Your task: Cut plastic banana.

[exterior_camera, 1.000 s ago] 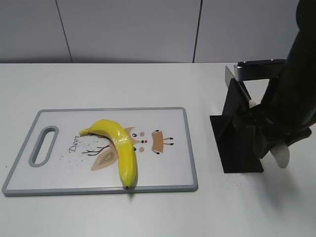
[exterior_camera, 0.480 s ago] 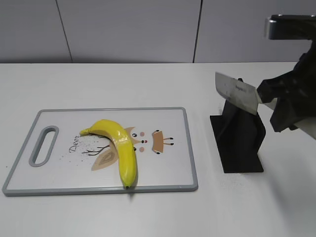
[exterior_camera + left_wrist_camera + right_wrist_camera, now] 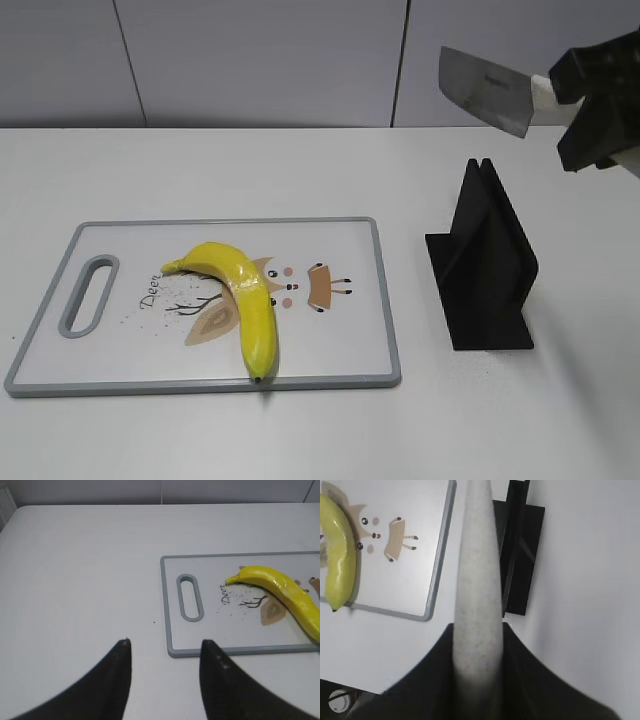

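Observation:
The plastic banana [image 3: 240,292] is bright yellow and curved. It lies whole on the white cutting board [image 3: 340,350], near its middle; it also shows in the left wrist view [image 3: 282,591] and the right wrist view [image 3: 339,557]. My right gripper [image 3: 560,95] is shut on the pale handle [image 3: 477,605] of a knife [image 3: 483,90]. It holds the knife high in the air at the upper right, above the black knife stand [image 3: 487,262]. My left gripper [image 3: 165,647] is open and empty over bare table, left of the board; the exterior view does not show it.
The cutting board has a grey rim, a handle slot [image 3: 88,293] at its left end and a printed deer picture. The black knife stand is to the right of the board and holds nothing. A grey wall runs behind the white table.
My right gripper has pulled the knife out of the black stand and lifted it up, from low beside the stand to high above it. The banana and board have not moved.

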Robot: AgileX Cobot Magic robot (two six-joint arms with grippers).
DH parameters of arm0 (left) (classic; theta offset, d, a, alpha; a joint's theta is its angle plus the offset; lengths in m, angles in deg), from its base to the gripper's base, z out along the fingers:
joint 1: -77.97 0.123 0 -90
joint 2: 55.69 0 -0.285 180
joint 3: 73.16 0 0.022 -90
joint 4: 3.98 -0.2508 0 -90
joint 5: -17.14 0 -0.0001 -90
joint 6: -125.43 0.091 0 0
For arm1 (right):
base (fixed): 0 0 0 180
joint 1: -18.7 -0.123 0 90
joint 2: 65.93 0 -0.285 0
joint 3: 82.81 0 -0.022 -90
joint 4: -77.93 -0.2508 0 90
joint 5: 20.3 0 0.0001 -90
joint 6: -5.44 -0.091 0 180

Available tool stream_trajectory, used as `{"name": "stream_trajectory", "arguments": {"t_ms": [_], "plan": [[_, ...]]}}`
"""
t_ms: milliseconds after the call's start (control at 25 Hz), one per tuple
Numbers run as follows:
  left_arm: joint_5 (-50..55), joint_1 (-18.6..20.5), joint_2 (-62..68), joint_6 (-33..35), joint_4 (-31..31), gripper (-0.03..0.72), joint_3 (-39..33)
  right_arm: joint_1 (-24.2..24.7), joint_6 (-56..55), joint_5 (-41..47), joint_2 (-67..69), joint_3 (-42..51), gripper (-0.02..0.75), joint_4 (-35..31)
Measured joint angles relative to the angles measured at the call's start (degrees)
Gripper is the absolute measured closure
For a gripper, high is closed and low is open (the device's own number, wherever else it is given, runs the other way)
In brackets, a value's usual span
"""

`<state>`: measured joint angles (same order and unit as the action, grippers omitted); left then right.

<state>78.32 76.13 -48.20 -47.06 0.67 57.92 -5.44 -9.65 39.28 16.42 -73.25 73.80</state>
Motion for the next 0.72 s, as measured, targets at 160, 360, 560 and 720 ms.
{"name": "stream_trajectory", "arguments": {"t_ms": [160, 360, 560, 720], "plan": [[-1.3, 0.0, 0.0, 0.0, -0.2, 0.252, 0.5, 0.0, 3.6, -1.4, -0.1, -0.3, 0.546, 0.1], [-6.8, 0.0, 2.4, 0.0, -0.9, 0.224, 1.7, 0.0, 4.6, -5.6, -0.1, -0.3, 0.547, 0.3], [-15.1, 0.0, 11.3, 0.0, -1.0, 0.097, 3.8, 0.0, 12.9, -7.6, 1.0, -0.5, 0.547, 0.3], [-20.3, 0.0, 20.6, 0.0, -1.0, 0.082, 6.7, 0.0, 22.1, -7.8, 3.2, -1.7, 0.547, -1.2]]}}
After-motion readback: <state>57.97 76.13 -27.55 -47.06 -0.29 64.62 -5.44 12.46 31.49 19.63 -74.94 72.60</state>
